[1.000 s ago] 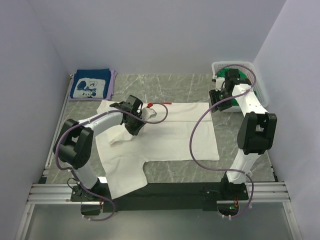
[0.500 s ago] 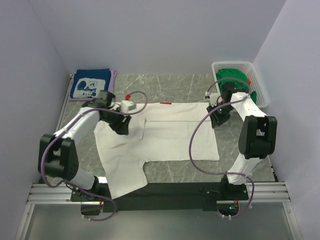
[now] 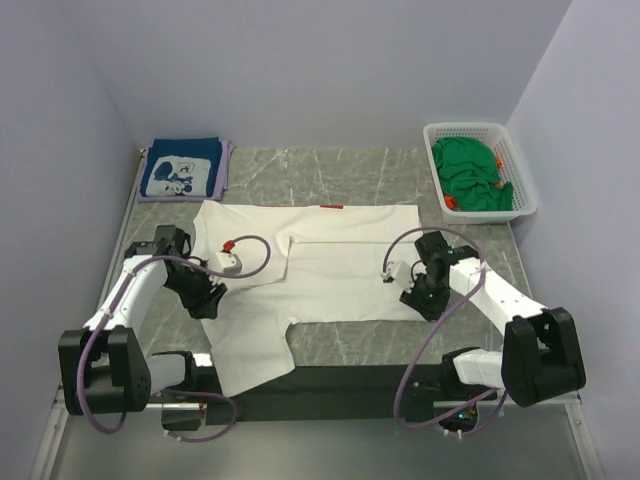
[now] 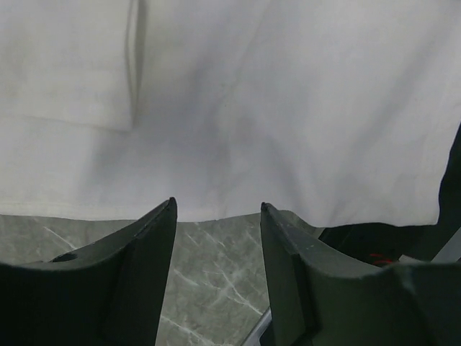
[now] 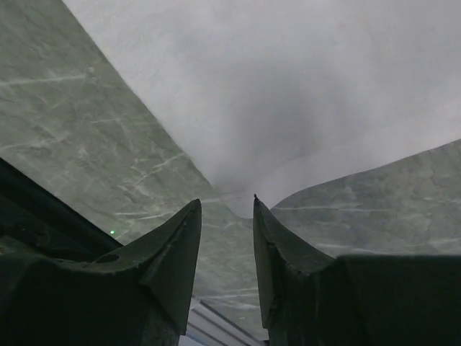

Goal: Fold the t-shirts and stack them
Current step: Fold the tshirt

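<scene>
No legible text — none anywhere

Overhead view bright, even, sharp; soft shadows beneath arms. Wrist views dimmer: fingers (image 4: 130,281) near-black, edges soft; grey shadow on white t-shirt (image 4: 324,86) just ahead of fingertips.

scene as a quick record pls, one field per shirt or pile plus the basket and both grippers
white t-shirt: spread out on the table, not yet folded up
navy t-shirt: folded, far left corner
green t-shirts: bunched inside the basket
basket: white lattice, far right corner
left gripper: open, low at the white t-shirt's left edge
right gripper: open, narrow gap, low at the white t-shirt's near right corner
</scene>
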`<move>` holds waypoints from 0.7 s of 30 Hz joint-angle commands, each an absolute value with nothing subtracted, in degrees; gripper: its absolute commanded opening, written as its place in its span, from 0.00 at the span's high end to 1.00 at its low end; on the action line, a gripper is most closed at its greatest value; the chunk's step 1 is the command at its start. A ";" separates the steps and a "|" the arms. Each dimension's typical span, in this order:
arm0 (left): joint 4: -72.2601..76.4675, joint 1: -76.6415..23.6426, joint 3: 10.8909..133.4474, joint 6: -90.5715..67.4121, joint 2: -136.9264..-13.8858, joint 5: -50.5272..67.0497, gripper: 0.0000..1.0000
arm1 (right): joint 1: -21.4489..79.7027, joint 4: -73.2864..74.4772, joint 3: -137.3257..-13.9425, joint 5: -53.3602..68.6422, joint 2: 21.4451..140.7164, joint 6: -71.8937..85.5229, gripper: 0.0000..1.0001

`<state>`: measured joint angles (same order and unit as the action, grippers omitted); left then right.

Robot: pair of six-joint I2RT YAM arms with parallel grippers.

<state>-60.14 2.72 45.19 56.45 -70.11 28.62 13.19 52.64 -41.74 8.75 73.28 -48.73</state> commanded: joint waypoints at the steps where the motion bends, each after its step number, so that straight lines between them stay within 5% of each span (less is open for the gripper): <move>1: -62.04 2.90 43.60 62.13 -67.59 27.95 0.44 | 14.76 47.55 -38.25 4.23 70.14 -51.68 0.57; 14: -59.60 0.44 40.61 66.18 -67.23 20.07 0.43 | 17.23 38.32 -30.67 -2.55 71.54 -50.89 0.60; 21: -52.39 -9.92 36.31 64.34 -66.36 11.18 0.43 | 17.23 38.32 -30.50 -3.08 71.98 -50.54 0.79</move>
<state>-55.81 -6.76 38.35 64.27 -67.11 16.38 17.12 43.59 -32.29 -1.04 70.74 -50.17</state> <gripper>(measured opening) 0.567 0.226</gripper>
